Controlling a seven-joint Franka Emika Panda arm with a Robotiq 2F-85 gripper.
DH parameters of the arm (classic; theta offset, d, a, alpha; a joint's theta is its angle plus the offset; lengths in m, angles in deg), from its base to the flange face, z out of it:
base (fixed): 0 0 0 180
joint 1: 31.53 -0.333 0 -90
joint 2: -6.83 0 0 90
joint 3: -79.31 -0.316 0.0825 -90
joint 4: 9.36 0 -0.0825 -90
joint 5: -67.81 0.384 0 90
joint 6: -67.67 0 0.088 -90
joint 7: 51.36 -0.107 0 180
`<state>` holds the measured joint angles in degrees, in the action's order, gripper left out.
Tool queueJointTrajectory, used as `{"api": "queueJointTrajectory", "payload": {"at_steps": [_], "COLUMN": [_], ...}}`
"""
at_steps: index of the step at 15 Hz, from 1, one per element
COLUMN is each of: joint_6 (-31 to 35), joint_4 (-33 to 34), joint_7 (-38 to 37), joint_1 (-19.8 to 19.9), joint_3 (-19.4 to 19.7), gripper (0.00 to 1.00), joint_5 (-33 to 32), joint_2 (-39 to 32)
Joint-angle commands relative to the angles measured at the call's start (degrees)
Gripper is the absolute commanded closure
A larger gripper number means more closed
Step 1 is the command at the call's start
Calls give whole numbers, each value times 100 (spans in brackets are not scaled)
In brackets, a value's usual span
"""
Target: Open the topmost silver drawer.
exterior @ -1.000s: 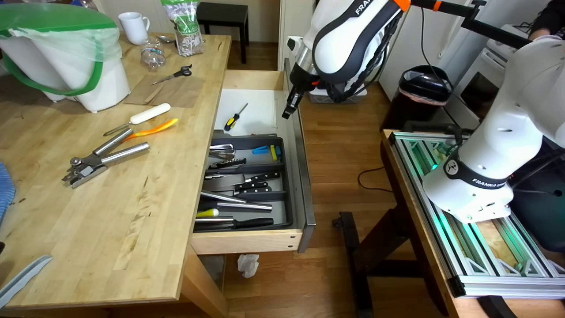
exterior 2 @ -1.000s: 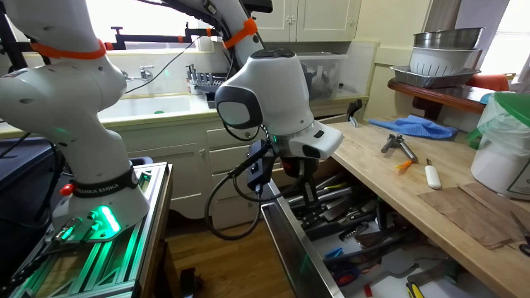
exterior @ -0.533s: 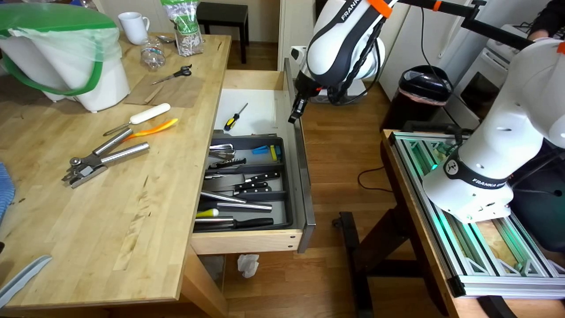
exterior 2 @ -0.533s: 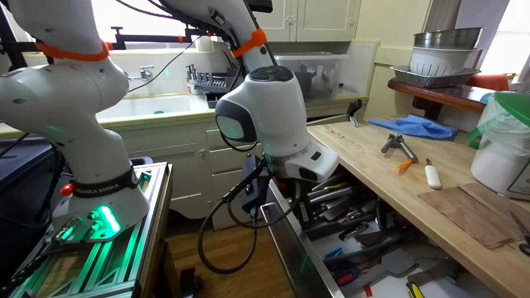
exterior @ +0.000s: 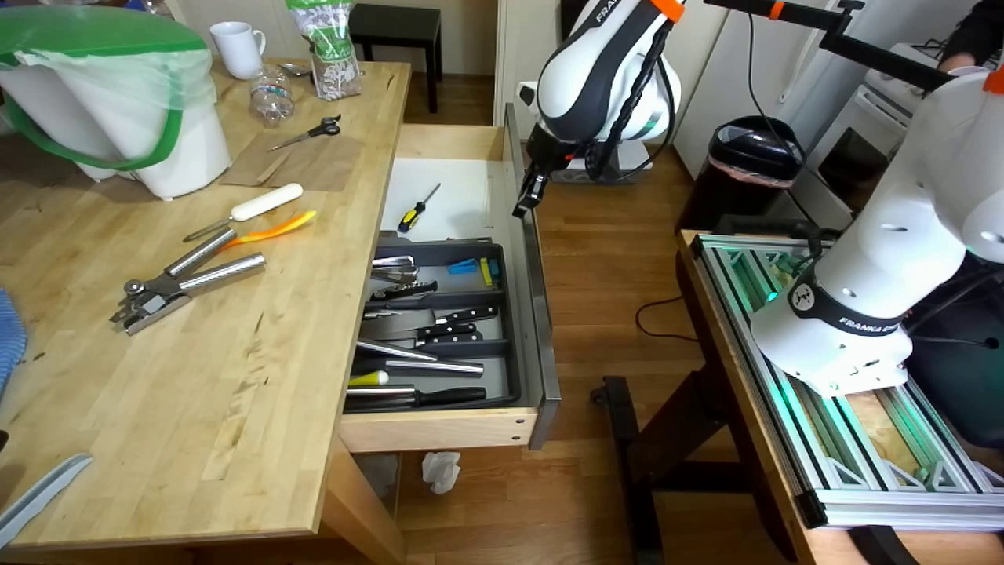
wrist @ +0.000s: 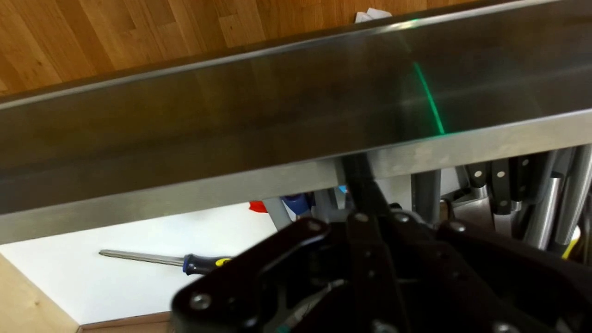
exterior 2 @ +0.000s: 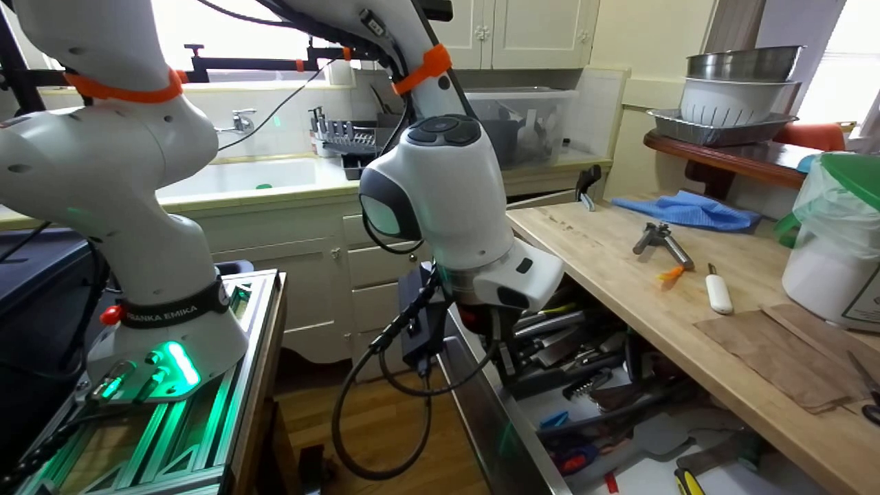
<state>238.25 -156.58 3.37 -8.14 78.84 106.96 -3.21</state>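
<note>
Gripper shifted outward toward the drawer front

Fingers were together, with nothing visible between them. The topmost silver drawer stood extended below the gripper, its front just beside the fingertips; contact could not be confirmed. Opening appeared nearly complete. Any further travel called for fingertips seated behind the front, deep enough to prevent slipping over it, then a slow, straight outward pull, clear of the nearby tool tray.
</note>
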Motion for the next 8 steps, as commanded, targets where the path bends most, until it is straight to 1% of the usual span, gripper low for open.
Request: {"api": "queueJointTrajectory", "payload": {"at_steps": [1,2,3,5,6,7,8], "joint_6": [-97,-79,-56,71,96,113,123], "joint_4": [124,128,160,230,267,268,316], "joint_7": [531,665,916,1412,1576,1630,1892], "joint_1": [235,284,374,537,577,571,636], "joint_3": [-184,-238,-354,-597,-665,-647,-738], "gripper": [100,100,100,100,100,100,100], "joint_5": [354,435,648,1224,1438,1455,1682], "joint_2": [-172,-177,-165,-151,-185,-239,-256]}}
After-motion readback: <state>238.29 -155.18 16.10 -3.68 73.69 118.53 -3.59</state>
